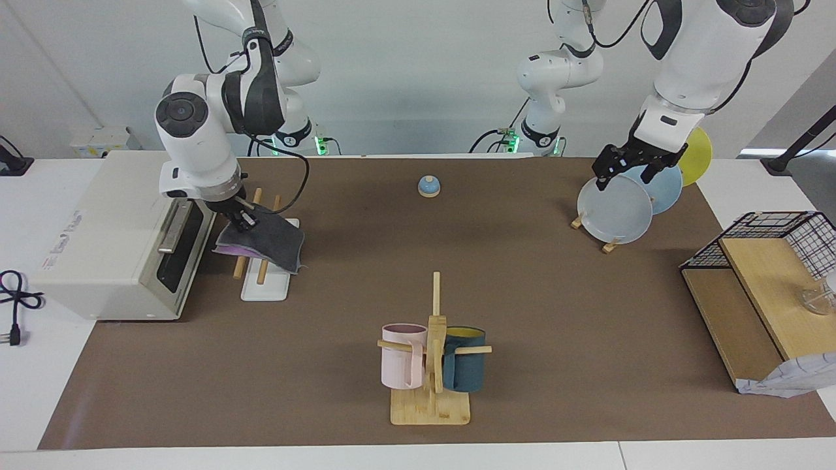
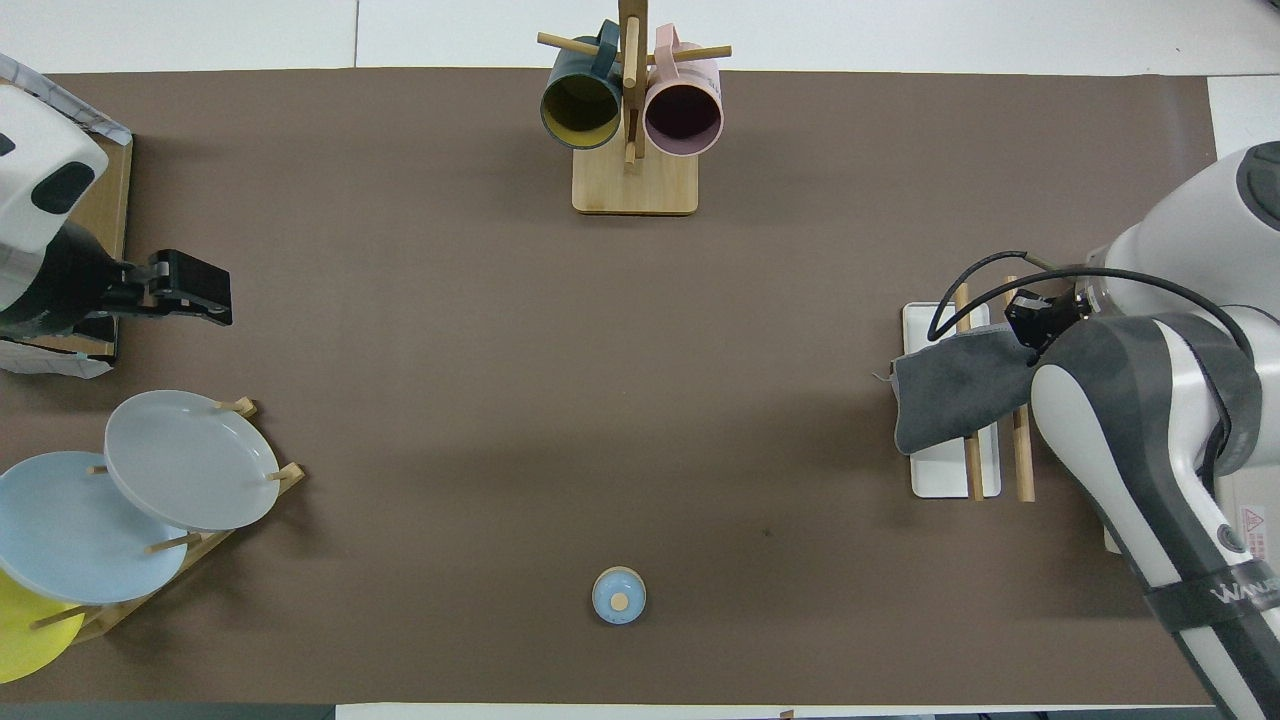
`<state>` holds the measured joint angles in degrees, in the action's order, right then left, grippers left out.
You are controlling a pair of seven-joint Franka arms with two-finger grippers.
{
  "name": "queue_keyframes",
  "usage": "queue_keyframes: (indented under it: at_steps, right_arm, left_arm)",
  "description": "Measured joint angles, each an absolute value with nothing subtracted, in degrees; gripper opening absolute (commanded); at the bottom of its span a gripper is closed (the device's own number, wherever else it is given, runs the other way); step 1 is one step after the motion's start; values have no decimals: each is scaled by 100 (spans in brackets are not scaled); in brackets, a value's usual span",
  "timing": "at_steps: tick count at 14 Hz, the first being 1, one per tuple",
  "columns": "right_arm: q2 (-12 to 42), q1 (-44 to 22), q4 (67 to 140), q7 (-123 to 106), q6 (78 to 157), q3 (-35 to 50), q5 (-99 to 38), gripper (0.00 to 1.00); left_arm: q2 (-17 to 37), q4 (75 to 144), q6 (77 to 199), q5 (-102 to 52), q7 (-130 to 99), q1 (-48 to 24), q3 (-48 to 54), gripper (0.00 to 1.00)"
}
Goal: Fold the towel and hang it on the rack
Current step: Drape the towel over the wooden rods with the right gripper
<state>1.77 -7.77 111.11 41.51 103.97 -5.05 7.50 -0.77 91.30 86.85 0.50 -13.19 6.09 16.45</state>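
Right gripper fingers pinch the folded purple-and-grey towel over the wooden two-rail rack; centre the drape under the fingers before opening. Left gripper open, waiting.

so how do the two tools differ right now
The right tool is shut on the towel, low over the rack beside the oven; the left tool is open and holds nothing. The right tool is at the rack's bars with the towel draped across them; the left tool hangs above the plates, touching nothing. Both are black two-finger tools on white arms.
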Motion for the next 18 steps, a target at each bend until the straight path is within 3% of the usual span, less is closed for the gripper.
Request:
queue_keyframes:
  at_steps: [5, 12, 14, 15, 16, 18]
  right_arm:
    - [173, -440, 11164, 3608, 10379, -516, 791, 0]
    - [119, -251, 11353, 3441, 10404, -518, 791, 0]
    - [110, -226, 11378, 3440, 10434, -518, 791, 51]
    - [108, -218, 11386, 3423, 10451, -518, 791, 91]
    - [107, -212, 11390, 3356, 10463, -518, 791, 100]
    - [104, -208, 11391, 3220, 10466, -518, 791, 100]
  left_arm:
    - [-372, 9241, 8470, 51, -1287, 349, 1409, 100]
    - [-359, 9404, 8719, -55, -1187, 327, 1229, 100]
    - [-359, 9411, 8721, -154, -1186, 327, 1197, 100]
    - [-359, 9411, 8728, -184, -1186, 327, 1188, 100]
    - [-359, 9411, 8742, -215, -1186, 327, 1180, 100]
    - [-358, 9414, 8754, -231, -1183, 326, 1178, 100]
